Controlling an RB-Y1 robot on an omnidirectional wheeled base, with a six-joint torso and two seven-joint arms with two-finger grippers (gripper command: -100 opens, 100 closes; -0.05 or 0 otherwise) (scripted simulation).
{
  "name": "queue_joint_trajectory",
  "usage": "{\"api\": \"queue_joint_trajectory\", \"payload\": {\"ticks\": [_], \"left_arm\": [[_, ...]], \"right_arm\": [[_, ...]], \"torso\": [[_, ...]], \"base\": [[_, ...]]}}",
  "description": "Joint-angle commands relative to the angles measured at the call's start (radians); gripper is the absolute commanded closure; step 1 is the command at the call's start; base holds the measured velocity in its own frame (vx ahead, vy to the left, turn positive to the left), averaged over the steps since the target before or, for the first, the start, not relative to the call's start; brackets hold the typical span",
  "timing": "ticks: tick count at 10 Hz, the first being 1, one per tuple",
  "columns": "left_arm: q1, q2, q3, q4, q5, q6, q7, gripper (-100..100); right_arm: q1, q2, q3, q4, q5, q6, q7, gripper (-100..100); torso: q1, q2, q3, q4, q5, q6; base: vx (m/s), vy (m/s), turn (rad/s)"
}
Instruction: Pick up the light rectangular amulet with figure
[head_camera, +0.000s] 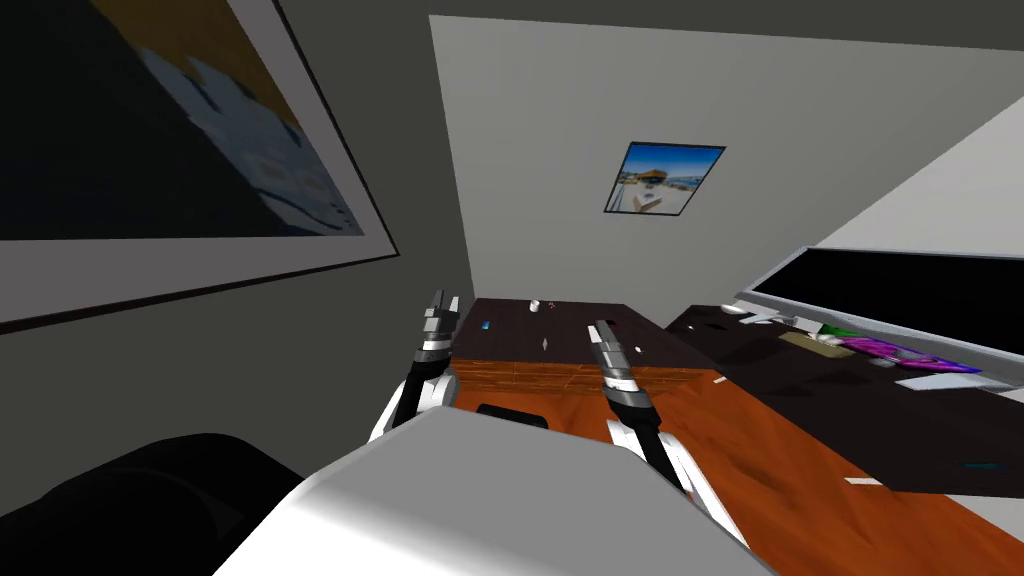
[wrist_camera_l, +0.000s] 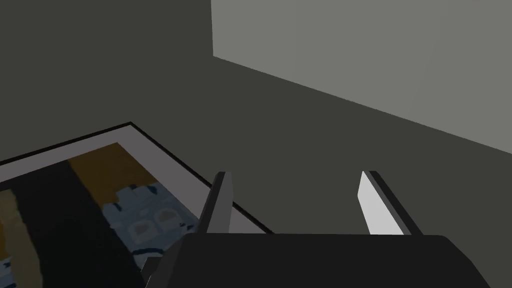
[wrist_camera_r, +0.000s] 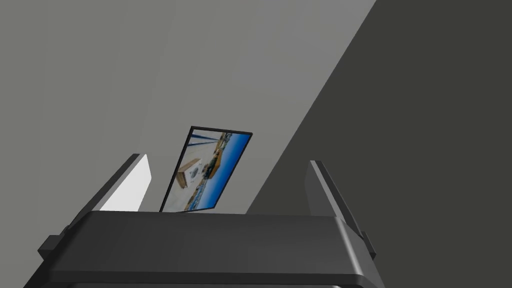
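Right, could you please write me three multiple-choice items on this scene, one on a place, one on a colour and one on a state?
1. Where does the small blue thing lie?
A. on the floor
B. on the dark table top, near the left gripper
C. on the wall

2. What colour is the floor?
A. orange-brown
B. white
C. green

3. How do the left gripper and the right gripper stand?
A. both shut
B. left open, right shut on something
C. both open and empty

Answers:
1 B: the head view shows it on the top beside that gripper.
2 A: the head view shows orange-brown boards.
3 C: in each wrist view the fingers stand wide apart, holding nothing.
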Motion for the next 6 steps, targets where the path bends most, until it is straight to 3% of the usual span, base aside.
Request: {"api": "queue_joint_trajectory", "payload": {"ticks": [1,4,5,6], "left_arm": [[0.0,0.0,0.0,0.0,0.0,0.0,0.0,0],[0.0,0.0,0.0,0.0,0.0,0.0,0.0,0],[0.0,0.0,0.0,0.0,0.0,0.0,0.0,0],[0.0,0.0,0.0,0.0,0.0,0.0,0.0,0]], "right_arm": [[0.012,-0.013,0.003,0.027,0.05,-0.006,-0.042,-100],[0.02,-0.027,0.003,0.05,0.135,-0.008,-0.083,-100],[0.029,-0.042,0.004,0.075,0.167,-0.011,-0.126,-100],[0.029,-0.042,0.004,0.075,0.196,-0.011,-0.126,-100]], "torso": [[0.0,0.0,0.0,0.0,0.0,0.0],[0.0,0.0,0.0,0.0,0.0,-0.001],[0.0,0.0,0.0,0.0,0.0,0.0],[-0.001,0.001,0.0,0.0,0.0,0.0]], "base": [[-0.012,-0.07,0.295],[-0.028,-0.064,0.196],[-0.045,-0.081,0.434],[-0.037,-0.068,0.01]]}}
